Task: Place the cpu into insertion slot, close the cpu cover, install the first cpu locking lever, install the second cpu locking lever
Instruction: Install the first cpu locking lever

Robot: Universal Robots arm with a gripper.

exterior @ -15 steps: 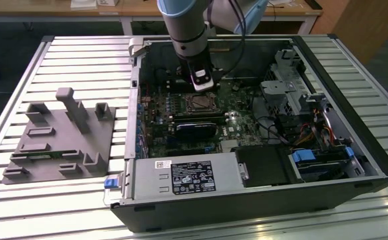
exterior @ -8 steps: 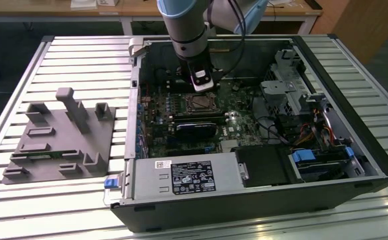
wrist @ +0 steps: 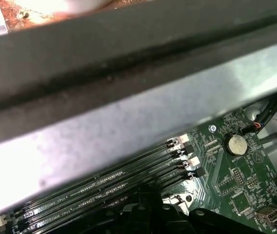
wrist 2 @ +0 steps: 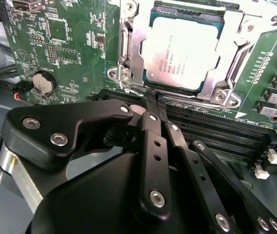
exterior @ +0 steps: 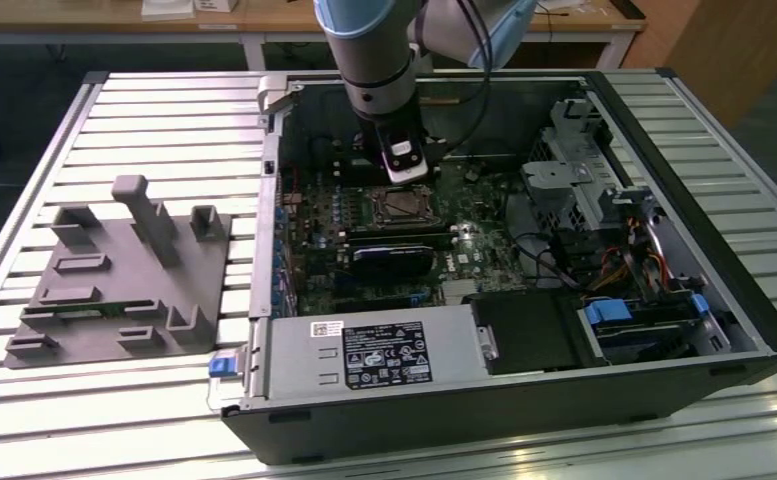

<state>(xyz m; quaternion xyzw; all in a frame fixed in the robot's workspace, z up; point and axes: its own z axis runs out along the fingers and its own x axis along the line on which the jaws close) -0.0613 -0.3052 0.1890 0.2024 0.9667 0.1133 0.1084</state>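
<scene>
Already seated: cpu [wrist 2: 184, 52] lies flat in the insertion slot [exterior: 400, 207], pale face showing through the window of the cpu cover [wrist 2: 231, 46], which looks folded down over it. So placing judged done, cover judged closed or nearly so. Locking levers hard to make out; cannot tell whether either is hooked, so those two steps counted as open. Gripper [wrist 2: 154, 100] hangs just beside the socket edge, over the memory slots [wrist 2: 216, 129], fingers pressed together with nothing between them. Second wrist view gives the chip, the cover and the closed fingertips up close, plus a coin battery [wrist 2: 43, 83] on the green board. Exterior view gives the whole computer case [exterior: 708, 330] on the slatted table [exterior: 121, 120], and a grey fixture [exterior: 121, 275] well apart. First wrist view adds memory slots and case wall.
</scene>
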